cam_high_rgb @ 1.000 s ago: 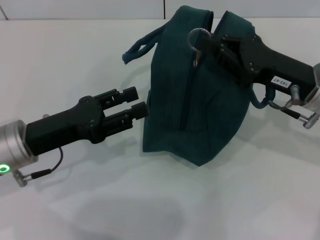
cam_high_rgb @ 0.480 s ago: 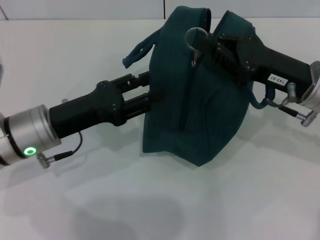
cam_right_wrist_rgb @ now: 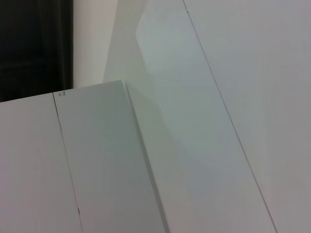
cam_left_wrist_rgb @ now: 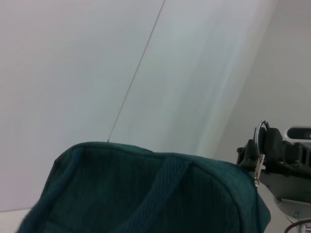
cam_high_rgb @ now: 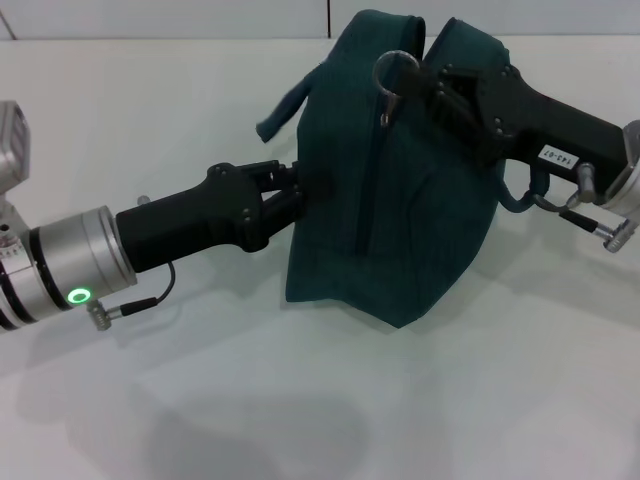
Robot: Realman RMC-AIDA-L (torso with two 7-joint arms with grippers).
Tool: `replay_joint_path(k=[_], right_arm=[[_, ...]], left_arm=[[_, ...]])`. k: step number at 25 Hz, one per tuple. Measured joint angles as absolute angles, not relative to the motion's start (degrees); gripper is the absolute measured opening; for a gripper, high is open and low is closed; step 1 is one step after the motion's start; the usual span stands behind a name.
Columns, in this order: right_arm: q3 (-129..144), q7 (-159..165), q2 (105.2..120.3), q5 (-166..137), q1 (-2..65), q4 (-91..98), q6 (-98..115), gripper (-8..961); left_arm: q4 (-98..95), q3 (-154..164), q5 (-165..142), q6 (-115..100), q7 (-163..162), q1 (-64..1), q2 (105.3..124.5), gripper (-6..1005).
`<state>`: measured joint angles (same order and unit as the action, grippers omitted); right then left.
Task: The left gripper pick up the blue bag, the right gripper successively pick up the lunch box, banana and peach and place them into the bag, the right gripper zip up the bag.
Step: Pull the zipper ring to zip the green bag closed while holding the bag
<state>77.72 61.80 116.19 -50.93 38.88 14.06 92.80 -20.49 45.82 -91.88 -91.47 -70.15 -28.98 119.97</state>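
Head view: the dark blue-green bag (cam_high_rgb: 400, 200) stands tall and lumpy. The left gripper (cam_high_rgb: 300, 190) pinches its side. The right gripper (cam_high_rgb: 420, 85) clamps the zipper ring (cam_high_rgb: 395, 68).

head view looks down, left wrist close behind bag (cam_left_wrist_rgb: 146, 194), right wrist faces wall

label "143-07"(?) | white sticker | right gripper (cam_high_rgb: 425, 85) body, upside down
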Motion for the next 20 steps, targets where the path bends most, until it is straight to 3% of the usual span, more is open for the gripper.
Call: replay_joint_path(k=[8,20], right_arm=[[77.96,61.79,116.18,-49.86,38.48,14.07,92.81,46],[77.46,61.79,116.09,-47.29,38.06,13.50,91.78,49]], left_arm=[[-20.47,46.46,-91.94,-92.45,-70.06,-29.24,119.91,154],[-21.07,51.40,-92.45,-93.93,-70.53,-29.27,119.48,67]])
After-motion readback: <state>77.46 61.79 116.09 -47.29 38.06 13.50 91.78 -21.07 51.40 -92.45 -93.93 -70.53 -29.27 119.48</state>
